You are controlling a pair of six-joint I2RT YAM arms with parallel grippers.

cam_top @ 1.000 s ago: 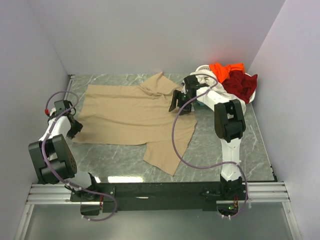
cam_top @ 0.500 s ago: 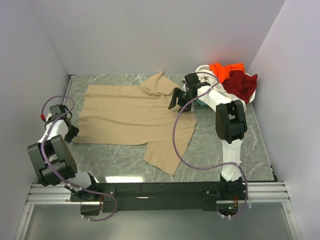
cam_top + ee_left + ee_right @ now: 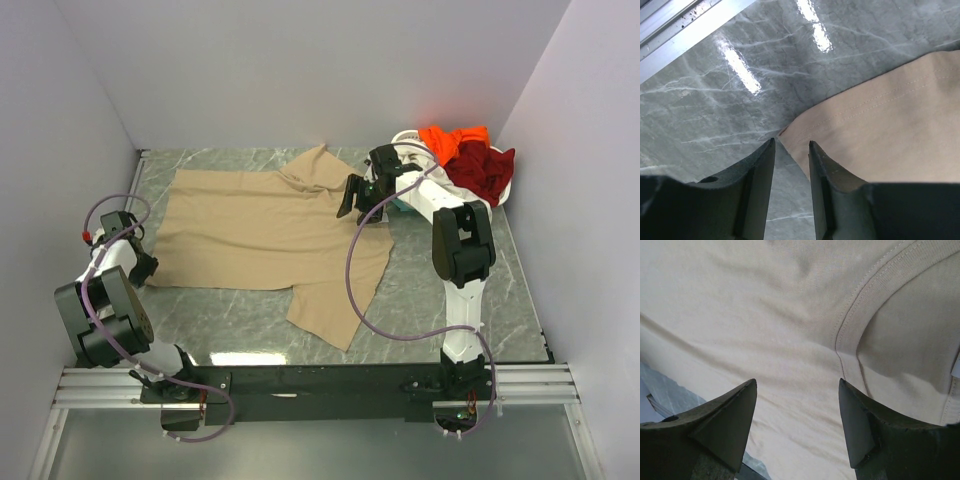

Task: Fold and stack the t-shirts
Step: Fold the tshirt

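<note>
**Fig. 1. A robotics laboratory test cell.**

Plain pale panels [image 3: 300, 70] are enclosing a marble-patterned table [image 3: 430, 300] on three sides. An aluminium rail [image 3: 530, 385] is running along its near edge and carrying two arms [image 3: 458, 250], with purple cables [image 3: 348, 262] looping loose from them. The bare walls, bolted frame and exposed wiring are marking this as a laboratory rig.

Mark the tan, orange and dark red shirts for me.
tan t-shirt [image 3: 260, 230], top external view, middle of its spread body
orange t-shirt [image 3: 452, 138], top external view, top of the crumpled bunch
dark red t-shirt [image 3: 485, 168], top external view, centre of the bunched cloth
</note>
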